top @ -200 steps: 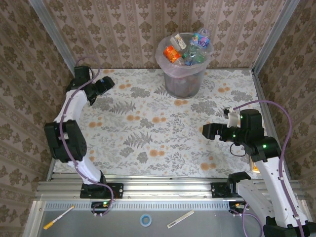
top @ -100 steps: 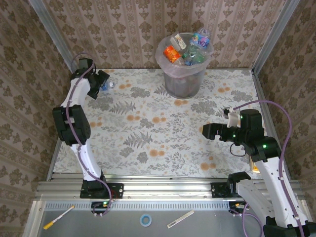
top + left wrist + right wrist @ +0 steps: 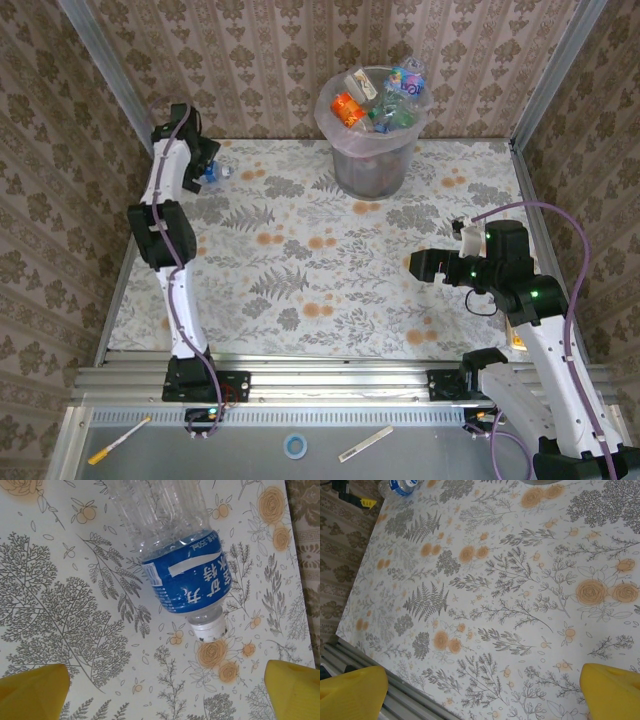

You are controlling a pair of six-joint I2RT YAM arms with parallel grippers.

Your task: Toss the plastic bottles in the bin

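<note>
- Currently, the left gripper [image 3: 204, 168] sits at the far left corner of the table [image 3: 300, 260], just beside one plastic bottle [image 3: 218, 173] that lies on its side on the table surface.
- In the left wrist view, the left gripper [image 3: 162, 694] is fully open. Its yellow fingertips [image 3: 30, 692] are spread wide and clear of the plastic bottle [image 3: 172, 545]. Nothing is held.
- The plastic bottle is clear, with a blue label [image 3: 187, 577] and a white cap [image 3: 210, 628]. The cap end points toward the gap between the fingertips.
- The right gripper [image 3: 416, 265] is positioned over the right half of the table, well apart from the plastic bottle and the bin [image 3: 370, 170].
- In the right wrist view, the right gripper [image 3: 480, 692] is wide open and empty above the floral surface. The plastic bottle [image 3: 397, 487] lies at the far corner.
- The bin stands at the far edge of the table. It is lined with a translucent bag [image 3: 325, 118] and holds several discarded bottles [image 3: 385, 105], heaped up to the rim.
</note>
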